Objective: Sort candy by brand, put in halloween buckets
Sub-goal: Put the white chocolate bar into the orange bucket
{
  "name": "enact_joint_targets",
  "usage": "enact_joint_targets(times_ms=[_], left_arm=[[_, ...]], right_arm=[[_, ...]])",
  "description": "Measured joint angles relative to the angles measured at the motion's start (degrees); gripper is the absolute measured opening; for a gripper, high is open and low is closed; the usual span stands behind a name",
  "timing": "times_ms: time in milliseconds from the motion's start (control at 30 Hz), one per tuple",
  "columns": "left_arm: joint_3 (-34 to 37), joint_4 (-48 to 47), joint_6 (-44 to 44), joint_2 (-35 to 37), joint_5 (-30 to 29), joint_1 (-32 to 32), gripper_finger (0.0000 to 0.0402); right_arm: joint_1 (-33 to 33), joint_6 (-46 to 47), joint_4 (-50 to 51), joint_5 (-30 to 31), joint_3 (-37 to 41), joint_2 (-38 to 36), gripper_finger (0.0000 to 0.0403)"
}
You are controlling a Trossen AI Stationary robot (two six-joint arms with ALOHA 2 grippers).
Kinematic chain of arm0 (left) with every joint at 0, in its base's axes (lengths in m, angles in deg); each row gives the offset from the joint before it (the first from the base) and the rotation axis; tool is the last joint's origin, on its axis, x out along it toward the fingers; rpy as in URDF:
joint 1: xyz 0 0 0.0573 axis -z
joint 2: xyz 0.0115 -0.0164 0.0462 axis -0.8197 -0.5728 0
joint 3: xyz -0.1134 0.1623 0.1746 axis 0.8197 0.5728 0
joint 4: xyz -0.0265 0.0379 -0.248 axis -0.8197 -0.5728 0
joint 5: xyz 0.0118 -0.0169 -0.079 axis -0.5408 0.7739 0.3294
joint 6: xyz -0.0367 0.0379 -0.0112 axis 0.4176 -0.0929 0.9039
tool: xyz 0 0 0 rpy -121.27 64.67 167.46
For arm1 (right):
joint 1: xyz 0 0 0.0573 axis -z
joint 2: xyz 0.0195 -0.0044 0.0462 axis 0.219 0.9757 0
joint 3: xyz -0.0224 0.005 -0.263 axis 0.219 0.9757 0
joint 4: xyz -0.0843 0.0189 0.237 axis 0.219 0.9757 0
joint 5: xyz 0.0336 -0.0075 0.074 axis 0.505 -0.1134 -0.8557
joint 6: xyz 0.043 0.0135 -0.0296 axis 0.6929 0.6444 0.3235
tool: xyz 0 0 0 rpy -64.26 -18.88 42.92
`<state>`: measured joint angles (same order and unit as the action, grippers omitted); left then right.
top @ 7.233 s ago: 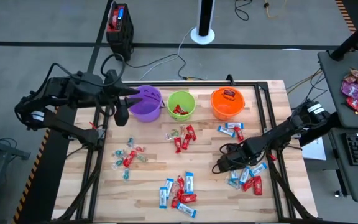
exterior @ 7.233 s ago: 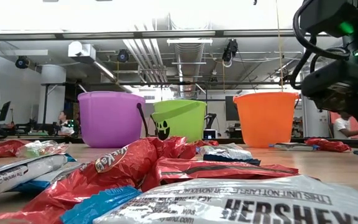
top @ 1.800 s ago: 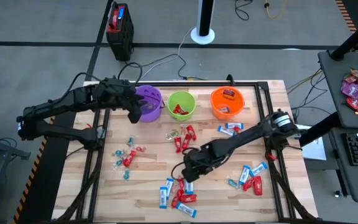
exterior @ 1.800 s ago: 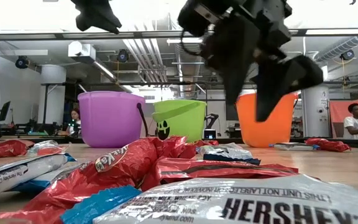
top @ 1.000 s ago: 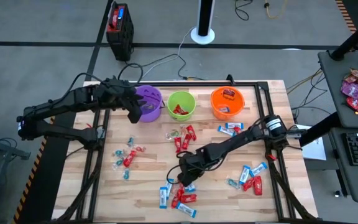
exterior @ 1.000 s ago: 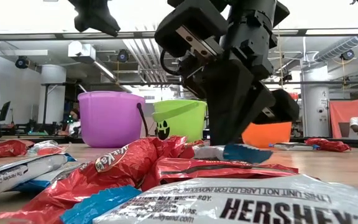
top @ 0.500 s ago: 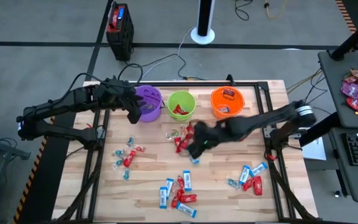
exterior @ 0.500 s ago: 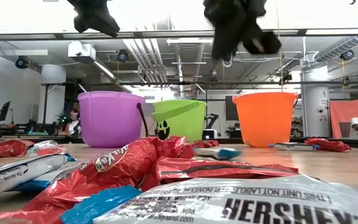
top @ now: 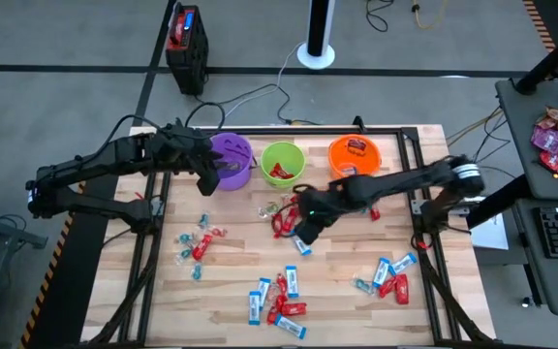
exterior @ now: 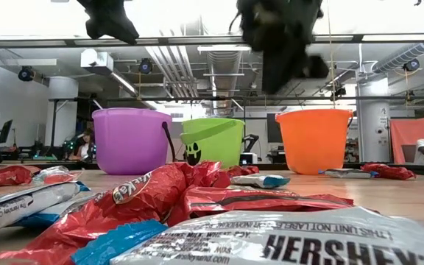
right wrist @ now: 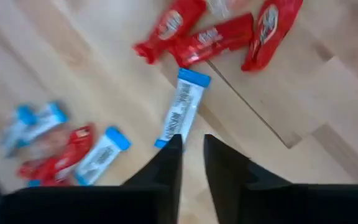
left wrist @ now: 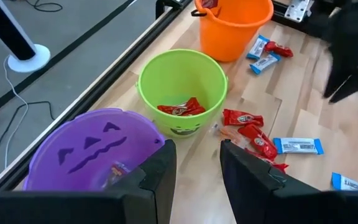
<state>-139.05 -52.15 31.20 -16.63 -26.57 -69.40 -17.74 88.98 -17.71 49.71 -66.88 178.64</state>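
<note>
Three buckets stand in a row at the far edge: purple [top: 229,160], lime green [top: 282,163] with red candy [left wrist: 179,109] inside, and orange [top: 354,160]. My left gripper [top: 206,182] hangs open beside the purple bucket [left wrist: 92,149], holding nothing. My right gripper [top: 303,231] hovers over the table's middle with a narrow gap between its fingers [right wrist: 191,146]. Just beyond its tips a blue-and-white bar [right wrist: 182,109] lies flat on the wood [top: 301,245]. Red pieces [top: 289,215] lie next to the bar.
Loose candy lies in groups: teal and red pieces at the left [top: 200,244], bars and red pieces near the near edge [top: 279,296], more at the right [top: 386,276] and by the orange bucket [top: 356,161]. A person sits in the room behind [exterior: 417,151].
My right gripper has risen from the candy group near the near edge and swung fast toward the table's middle and far side. A blue-and-white bar that sat between its fingers a second ago now lies free on the wood near the middle red pieces.
</note>
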Motion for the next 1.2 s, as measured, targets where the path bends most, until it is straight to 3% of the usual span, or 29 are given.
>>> enact_joint_targets(times_ms=[267, 467, 633, 900, 1067, 1200], left_arm=[[0.0, -0.1, -0.9, -0.1, -0.2, 0.0, 0.0109], [0.2, -0.4, -0.9, -0.2, -0.2, 0.0, 0.0109], [0.3, -0.3, -1.1, -0.2, -0.3, 0.0, 0.0109], [0.3, -0.6, -2.4, -0.2, -3.2, 0.0, 0.0109], [0.3, -0.7, -2.9, -0.2, -3.3, 0.0, 0.0109], [0.3, -0.7, -2.9, -0.2, -3.3, 0.0, 0.0109]], right_arm=[[-0.1, 3.9, -6.4, -4.7, -0.3, 13.0, 0.0185], [-0.4, 6.2, -7.4, -4.9, -0.5, 18.1, 0.0223], [-0.9, 5.8, -7.4, -4.6, -0.5, 19.0, 0.0184], [-0.9, 1.8, -11.2, -6.5, -0.5, 19.0, 0.0024], [-0.7, 1.6, -12.2, -7.7, -0.3, 17.4, 0.0014], [0.4, 0.4, -11.0, -7.4, 0.0, 12.1, 0.0012]])
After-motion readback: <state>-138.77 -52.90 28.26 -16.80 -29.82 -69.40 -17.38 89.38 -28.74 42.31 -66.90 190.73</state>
